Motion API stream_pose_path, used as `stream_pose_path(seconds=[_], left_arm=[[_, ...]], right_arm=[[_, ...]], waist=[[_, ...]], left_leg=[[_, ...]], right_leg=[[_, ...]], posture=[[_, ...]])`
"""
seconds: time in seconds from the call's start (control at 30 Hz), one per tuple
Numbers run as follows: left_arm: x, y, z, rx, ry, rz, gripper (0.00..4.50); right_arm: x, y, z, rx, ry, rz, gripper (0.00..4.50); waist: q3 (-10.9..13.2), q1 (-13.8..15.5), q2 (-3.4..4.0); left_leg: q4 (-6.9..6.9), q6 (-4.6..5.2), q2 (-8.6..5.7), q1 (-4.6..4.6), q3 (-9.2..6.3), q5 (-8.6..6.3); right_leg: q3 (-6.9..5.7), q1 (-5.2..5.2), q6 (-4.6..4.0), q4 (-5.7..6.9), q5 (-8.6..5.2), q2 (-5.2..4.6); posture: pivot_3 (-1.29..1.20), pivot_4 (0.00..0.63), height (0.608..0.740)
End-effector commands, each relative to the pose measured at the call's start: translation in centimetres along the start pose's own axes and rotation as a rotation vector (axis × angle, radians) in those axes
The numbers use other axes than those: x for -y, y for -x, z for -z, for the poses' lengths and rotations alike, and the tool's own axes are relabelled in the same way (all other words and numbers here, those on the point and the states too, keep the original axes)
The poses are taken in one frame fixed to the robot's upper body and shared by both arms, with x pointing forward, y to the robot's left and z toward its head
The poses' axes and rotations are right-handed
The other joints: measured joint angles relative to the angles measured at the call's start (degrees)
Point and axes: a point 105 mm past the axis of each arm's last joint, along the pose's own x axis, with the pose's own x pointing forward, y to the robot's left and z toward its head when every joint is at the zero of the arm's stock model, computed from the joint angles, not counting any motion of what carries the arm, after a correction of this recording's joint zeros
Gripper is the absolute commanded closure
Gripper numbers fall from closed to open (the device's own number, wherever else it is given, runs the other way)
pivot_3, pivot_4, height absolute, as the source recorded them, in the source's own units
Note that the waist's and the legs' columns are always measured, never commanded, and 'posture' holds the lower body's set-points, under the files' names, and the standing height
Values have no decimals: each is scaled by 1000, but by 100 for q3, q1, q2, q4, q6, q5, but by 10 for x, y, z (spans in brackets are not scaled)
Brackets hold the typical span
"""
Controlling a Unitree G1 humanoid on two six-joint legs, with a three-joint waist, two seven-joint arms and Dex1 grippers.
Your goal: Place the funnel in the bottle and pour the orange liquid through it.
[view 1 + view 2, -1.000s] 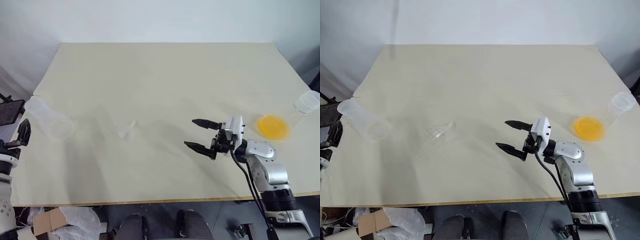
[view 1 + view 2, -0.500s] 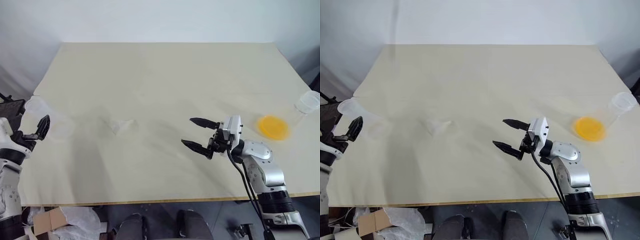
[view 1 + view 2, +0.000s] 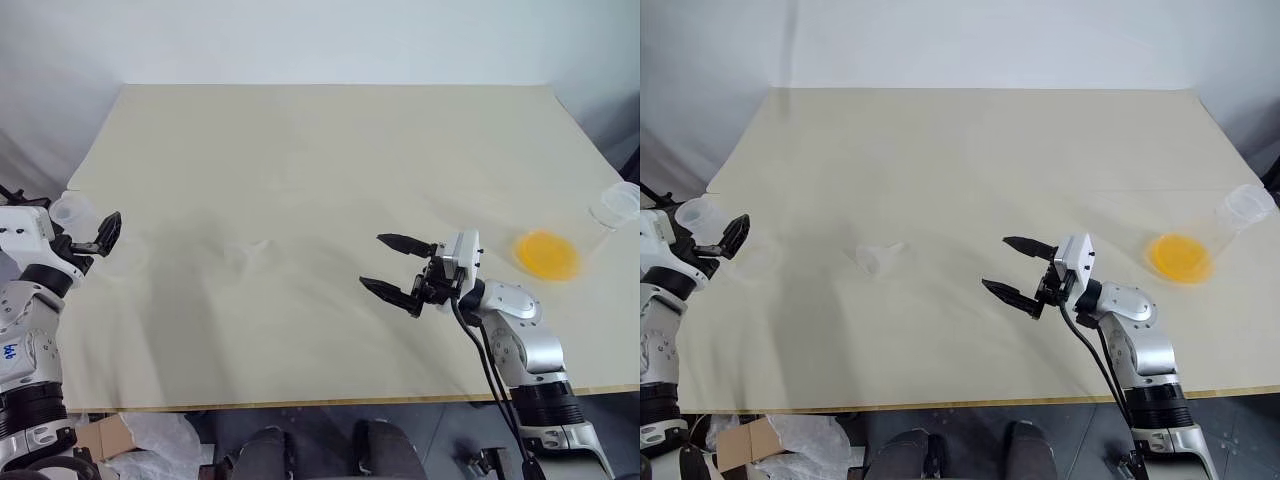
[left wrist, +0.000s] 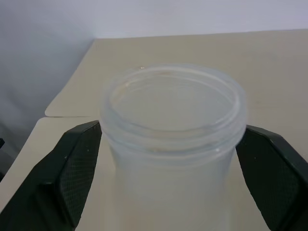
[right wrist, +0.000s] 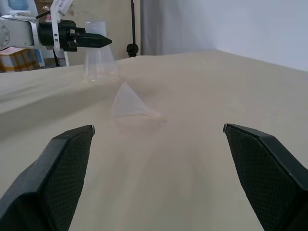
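Your left pincer sits at the tabletop's left edge with its two fingers spread on either side of the bottle's neck. In the left wrist view the neck fills the space between them; whether the pads press on it you cannot tell from here. The bottle stands upright near the left edge, its open mouth facing up.

Your right pincer hovers over the right half of the tabletop, nearer the front edge, fingers wide apart and holding nothing, pointing toward the left side.

The funnel lies on its side on the tabletop, between the two pincers and left of centre, well apart from both. In the right wrist view you see it as a pale cone with its spout resting on the surface.

The orange liquid pools in the wide base of a clear vessel near the right edge, which stands upright.
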Motion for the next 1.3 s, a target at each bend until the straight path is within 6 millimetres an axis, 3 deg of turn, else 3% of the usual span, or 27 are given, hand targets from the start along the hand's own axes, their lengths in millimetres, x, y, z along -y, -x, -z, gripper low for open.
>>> stream_pose_path(seconds=[0.03,0.13,0.23,0.33,0.4,0.47,0.63,0.87,0.97,1.17,1.3], left_arm=[[0,-1,-19,62,-50,30,1286],[0,-1,-20,76,-56,30,2021],[6,0,-28,126,-69,69,2028],[24,1,-51,228,-55,168,2033],[60,-3,-81,321,-53,339,2033],[103,-8,-97,345,-68,537,2033],[211,-26,-80,250,-67,971,2033],[303,-38,-42,206,-83,1236,2033],[326,-42,-36,219,-68,1279,2033],[349,-47,-36,244,-24,1306,2033],[363,-49,-35,247,-20,1317,2033]], right_arm=[[-1,1,-8,30,24,7,0],[-1,3,-7,27,24,14,0],[-1,5,-6,25,25,22,0],[-2,9,-7,18,35,35,0],[1,19,-11,6,51,71,0],[4,33,-16,-14,64,114,0],[3,79,-16,-131,101,214,0],[9,138,-24,-240,178,430,0],[9,158,-26,-274,201,510,0],[-1,185,-26,-322,202,597,0],[-5,184,-26,-308,190,606,0]], waist=[[0,2,-1],[0,5,-1],[1,8,-2],[2,9,-4],[7,41,-11],[11,122,-17],[11,230,-13],[14,160,-18],[15,191,-20],[16,195,-21],[17,201,-22]], left_leg=[[0,0,0,0,0,0],[0,0,0,0,0,0],[0,0,0,0,0,0],[0,0,0,0,0,0],[1,0,1,-1,-1,0],[12,0,-1,-14,-17,1],[21,16,-33,-5,-24,5],[9,16,-44,-2,11,6],[10,12,-35,-5,14,8],[10,14,-33,-6,18,9],[12,18,-34,-6,17,9]], right_leg=[[0,0,0,0,0,0],[0,0,0,0,0,0],[0,0,0,0,0,0],[0,0,0,0,0,0],[-1,0,0,0,0,0],[-11,1,2,2,1,-3],[-6,36,25,-17,14,-12],[-4,25,30,-40,16,10],[2,21,30,-43,16,19],[10,18,30,-45,16,19],[11,23,30,-52,16,18]], posture=[[0,150,740],[0,150,740],[0,150,740],[0,150,740],[0,150,740],[0,150,740],[0,150,740],[0,150,740],[0,150,740],[0,150,740],[0,150,740]])
